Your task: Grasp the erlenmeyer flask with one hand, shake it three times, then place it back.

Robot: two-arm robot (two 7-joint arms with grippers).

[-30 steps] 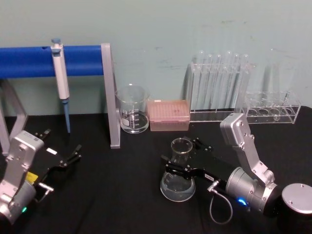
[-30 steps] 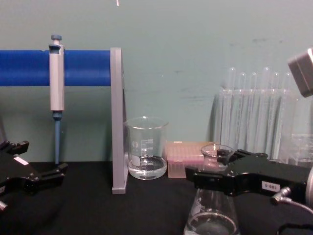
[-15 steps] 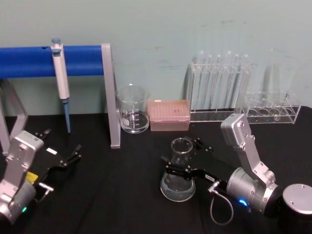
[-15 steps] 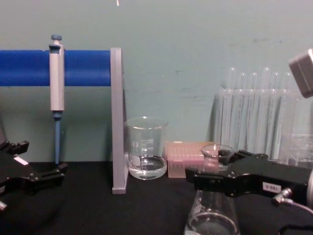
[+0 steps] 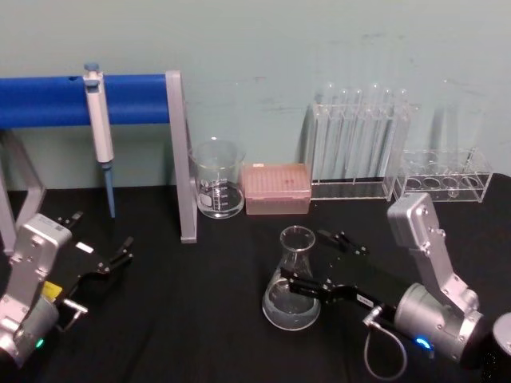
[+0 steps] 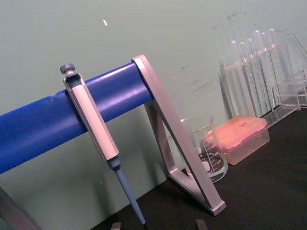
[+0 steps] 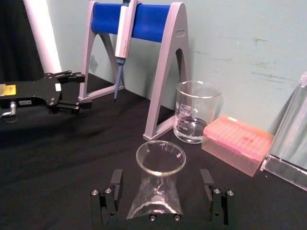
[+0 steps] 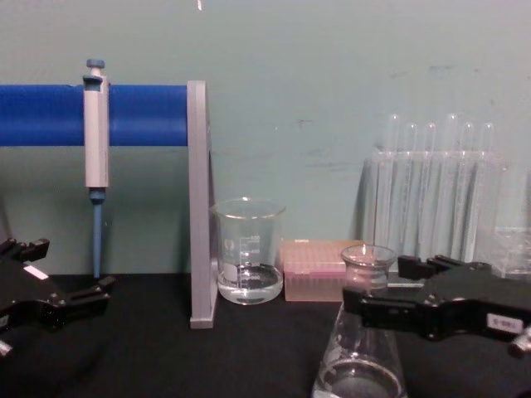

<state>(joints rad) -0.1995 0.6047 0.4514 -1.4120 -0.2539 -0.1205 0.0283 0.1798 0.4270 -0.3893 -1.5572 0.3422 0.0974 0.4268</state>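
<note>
The erlenmeyer flask point(image 5: 292, 289) stands upright on the black table, a little liquid in its base. My right gripper point(image 5: 302, 257) is open, one finger on each side of the flask. In the right wrist view there is a clear gap between each finger and the flask point(image 7: 160, 159), with the right gripper point(image 7: 161, 184) level with the flask's neck. From the chest view the right gripper point(image 8: 375, 283) comes in from the right beside the flask point(image 8: 361, 365). My left gripper point(image 5: 102, 254) rests open at the table's left, far from the flask.
Behind the flask stand a glass beaker point(image 5: 216, 182), a pink tip box point(image 5: 276, 188) and a rack of test tubes point(image 5: 359, 148). A second clear rack point(image 5: 443, 177) sits far right. A pipette point(image 5: 98, 120) hangs on the blue stand point(image 5: 181, 159).
My right gripper has drawn back to the right, so less of its fingers reaches past the flask. The flask stays put on the table. The left arm has not moved.
</note>
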